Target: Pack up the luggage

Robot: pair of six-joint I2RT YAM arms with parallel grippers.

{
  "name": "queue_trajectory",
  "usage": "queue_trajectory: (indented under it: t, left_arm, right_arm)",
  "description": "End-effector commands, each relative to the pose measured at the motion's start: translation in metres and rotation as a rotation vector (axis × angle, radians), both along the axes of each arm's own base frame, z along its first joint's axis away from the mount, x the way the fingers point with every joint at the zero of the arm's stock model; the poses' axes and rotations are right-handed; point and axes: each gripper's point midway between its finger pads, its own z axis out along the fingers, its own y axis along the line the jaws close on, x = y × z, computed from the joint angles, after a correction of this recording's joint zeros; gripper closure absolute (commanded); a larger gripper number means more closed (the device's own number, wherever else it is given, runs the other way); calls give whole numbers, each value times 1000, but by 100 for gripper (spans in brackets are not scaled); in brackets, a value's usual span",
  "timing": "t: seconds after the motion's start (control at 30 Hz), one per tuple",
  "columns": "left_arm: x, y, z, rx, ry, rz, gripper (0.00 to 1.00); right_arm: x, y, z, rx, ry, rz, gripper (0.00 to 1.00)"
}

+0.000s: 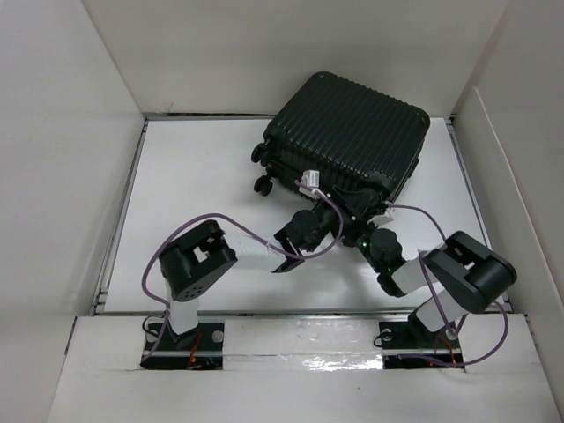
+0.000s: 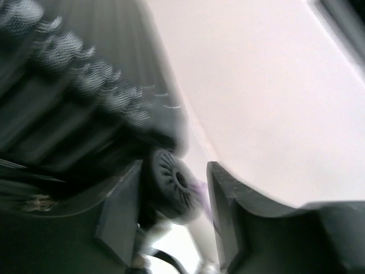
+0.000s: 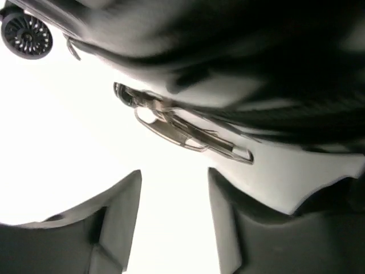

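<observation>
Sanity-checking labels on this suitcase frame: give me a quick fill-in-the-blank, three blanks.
1. The luggage lies on the table with its shells ___.
2. A caster ___ shows between the fingers of the left pincer.
3. The right pincer is ___, gripping nothing, with the zipper pulls just ahead.
Missing: closed; wheel; open.

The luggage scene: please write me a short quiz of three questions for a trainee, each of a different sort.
1. True or false: the luggage lies shut on the table.
2. In the left wrist view, what shows between the fingers of the left gripper? A a caster wheel; B a shirt; C a bottle.
3. Fill in: the right gripper is ___, with nothing held.
Key: 1 true; 2 A; 3 open.
</observation>
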Motion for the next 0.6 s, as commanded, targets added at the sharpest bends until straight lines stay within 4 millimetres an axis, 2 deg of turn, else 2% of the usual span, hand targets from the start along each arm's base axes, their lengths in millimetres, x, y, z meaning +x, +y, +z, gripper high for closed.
queue_trajectory:
  t: [0.0, 0.03, 0.07, 0.13, 0.17, 0.2, 0.23, 0.27, 0.3, 0.33, 0.37, 0.4, 0.47, 0.5, 0.57]
  left_arm:
    - [-149, -26, 78, -209, -100, -539, 44]
    - [-148, -22, 70, -193, -85, -530, 38]
    - [-143, -15, 75, -200, -92, -511, 34]
    - [-138, -7, 71, -182, -87, -498, 25]
    - [-132, -1, 77, -183, -99, -484, 22]
    - [-133, -1, 75, -165, -96, -483, 19]
    - [-122, 5, 72, -142, -107, -452, 15]
    - [-122, 9, 72, -119, -106, -446, 12]
    - [-113, 14, 72, -99, -110, -419, 9]
    - [-108, 18, 68, -74, -107, -402, 8]
    - [-98, 27, 71, -54, -123, -372, 8]
    - [-92, 32, 71, -37, -127, -354, 1]
    - [-81, 39, 71, -9, -121, -336, 1]
    - [-67, 45, 67, 16, -116, -317, 1]
    - [-60, 45, 68, 33, -113, -342, 1]
  right_arm:
    - [-34, 51, 93, 94, -299, 244, 35]
    - [-32, 44, 104, 96, -316, 206, 32]
    - [-36, 45, 102, 68, -313, 209, 30]
    - [-41, 43, 88, 21, -267, 203, 23]
    - [-43, 39, 94, 12, -284, 198, 21]
    - [-47, 40, 87, -12, -268, 210, 18]
    - [-51, 41, 85, -26, -258, 222, 15]
    - [-56, 42, 91, -34, -268, 239, 12]
    - [-59, 42, 71, -102, -201, 263, 7]
    - [-64, 47, 68, -127, -187, 292, 5]
    - [-71, 52, 66, -148, -176, 317, 4]
    - [-76, 51, 62, -159, -163, 324, 6]
    - [-81, 47, 54, -157, -143, 316, 7]
    - [-88, 46, 44, -166, -116, 332, 7]
    - [-92, 45, 34, -183, -92, 347, 7]
